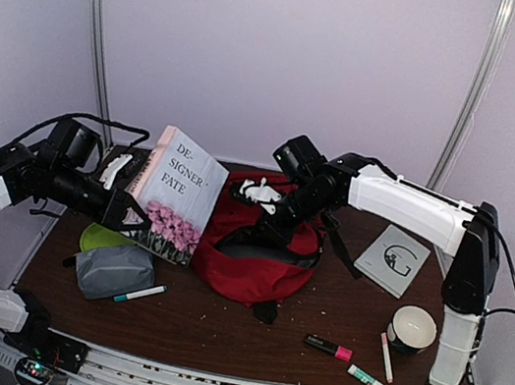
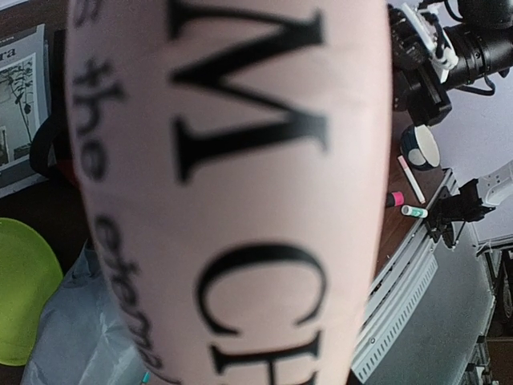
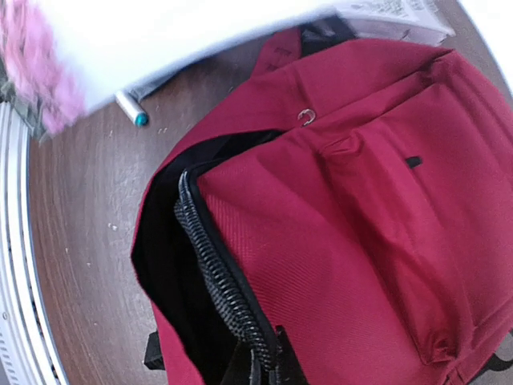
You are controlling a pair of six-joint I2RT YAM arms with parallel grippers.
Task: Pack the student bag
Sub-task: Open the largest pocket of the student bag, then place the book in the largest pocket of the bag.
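Overhead view of a dark brown wooden table (image 1: 213,329) with a red backpack (image 1: 259,271) lying at its centre. The main zipper is undone and the mouth gapes toward 6 o'clock. The wrist view shows black lining behind the zipper coil, and whatever lies inside cannot be made out.

At 4 o'clock from the bag stands a dark cup (image 1: 412,329), upright, white inside, its contents unclear. At 8 o'clock a grey zip pouch (image 1: 114,270) lies zipped, overlapping a lime-green dish (image 1: 100,238).

Loose items:
- A teal-capped marker (image 1: 140,294) lies just beside the pouch.
- A grey booklet (image 1: 392,260) lies at 3 o'clock.
- A black-and-pink highlighter (image 1: 328,348), a white pen (image 1: 387,357) and a white-and-green stick (image 1: 366,377) lie toward 5 o'clock.

Crumbs speckle the wood. Pale walls with 2 metal posts close in the space.

The left claw (image 1: 124,211) is clamped on the left edge of a white book (image 1: 175,193) with pink roses on the cover. It holds the book upright at 9 o'clock, just beside the bag.

The right claw (image 1: 259,193) sits at the bag's open rim with its fingers together. Whether fabric is pinched between them cannot be told.
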